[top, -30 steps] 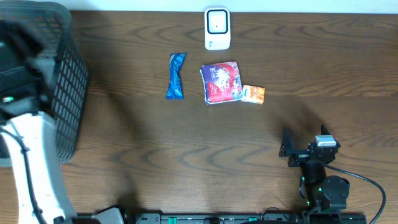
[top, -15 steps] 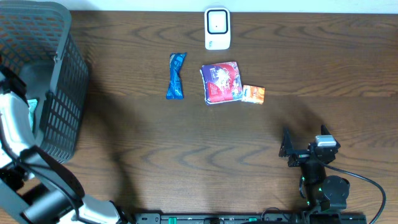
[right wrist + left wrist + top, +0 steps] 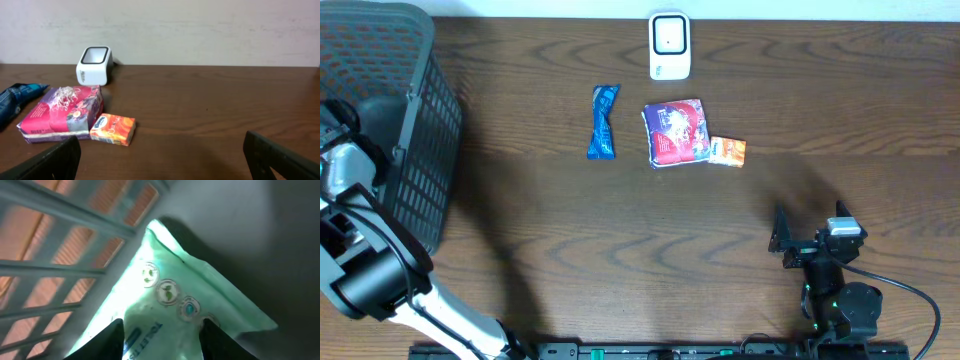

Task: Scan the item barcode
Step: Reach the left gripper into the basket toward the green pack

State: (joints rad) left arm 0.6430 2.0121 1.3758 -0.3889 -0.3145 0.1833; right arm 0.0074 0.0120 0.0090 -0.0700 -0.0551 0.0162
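Dark wood table (image 3: pixel 650 230) fills the overhead view, with a pale wall running along the 12 o'clock edge. Up at 12 sits the white scanner (image 3: pixel 669 46), upright, window facing up. Just below it, a row of goods: a blue wrapper (image 3: pixel 603 121) toward 11, a purple-and-pink packet (image 3: pixel 675 131) in the middle, and a small orange box (image 3: pixel 727 151) touching the packet's right corner.

Over at 9 o'clock stands the grey mesh basket (image 3: pixel 425 150), and the left arm reaches down inside it. Its left gripper (image 3: pixel 160 340) shows only in the wrist view: two dark fingertips (image 3: pixel 107 339) sit on either side of a pale green pack (image 3: pixel 170 305) lying against the basket's slatted wall. Whether they are clamped on the pack or just straddling it, I cannot tell. The basket wall crowds in close at 10 o'clock of that pack.

Down at 5 o'clock the right gripper (image 3: pixel 786 240) rests near the table edge, jaws spread wide, nothing between them. Its wrist camera looks across bare wood to the orange box, the packet and the scanner beyond.
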